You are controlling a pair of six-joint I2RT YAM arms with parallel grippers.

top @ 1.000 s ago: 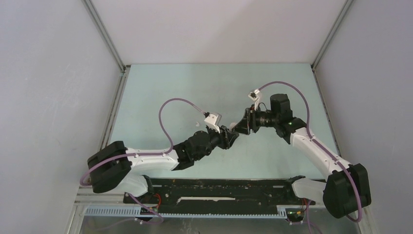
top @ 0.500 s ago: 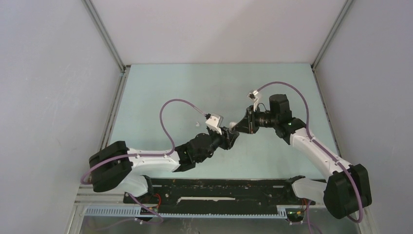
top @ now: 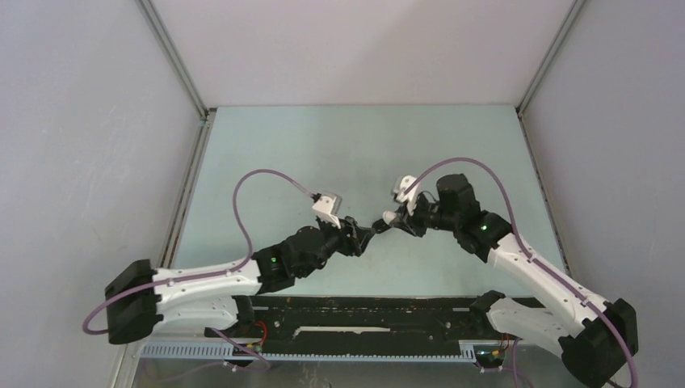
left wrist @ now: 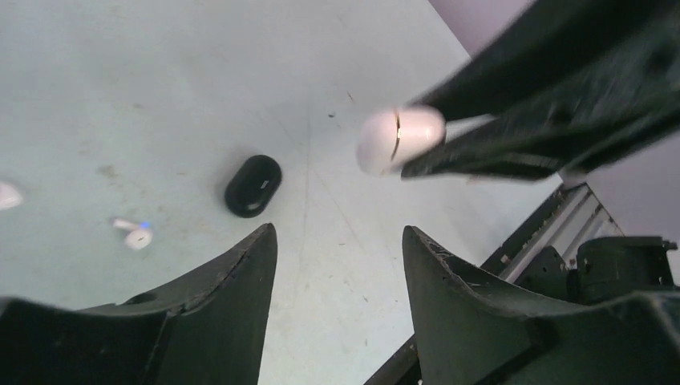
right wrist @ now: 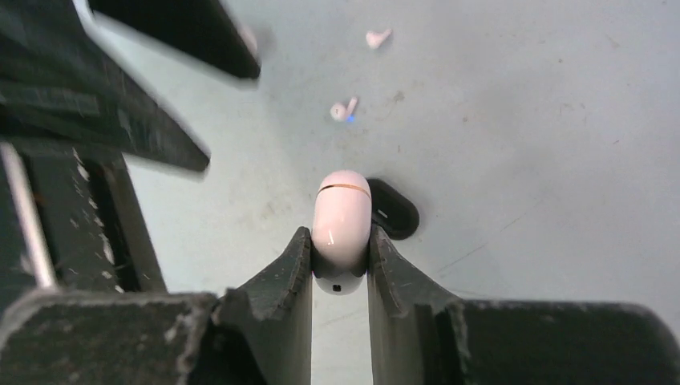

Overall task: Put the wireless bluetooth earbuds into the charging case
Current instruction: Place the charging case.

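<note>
My right gripper (right wrist: 339,234) is shut on a white pebble-shaped charging case (right wrist: 341,220), held clear of the table; a thin gold seam rings it. In the left wrist view the same case (left wrist: 399,139) pokes out of the right gripper's dark fingers (left wrist: 545,104), ahead of my left gripper (left wrist: 338,233), which is open and holds nothing. Two white earbuds (right wrist: 344,110) (right wrist: 377,37) lie on the table beyond the case. One earbud (left wrist: 136,234) shows in the left wrist view. From above, both grippers (top: 367,233) (top: 392,218) meet mid-table.
A black oval case (right wrist: 394,210) (left wrist: 253,185) lies on the pale green table (top: 266,153) under the held case. Another small white piece (left wrist: 6,195) sits at the left edge of the left wrist view. Grey walls and a metal frame (top: 190,178) bound the table.
The left gripper has opened and drawn back to the near left. The right gripper has shut on the white case and stayed about where it was.
</note>
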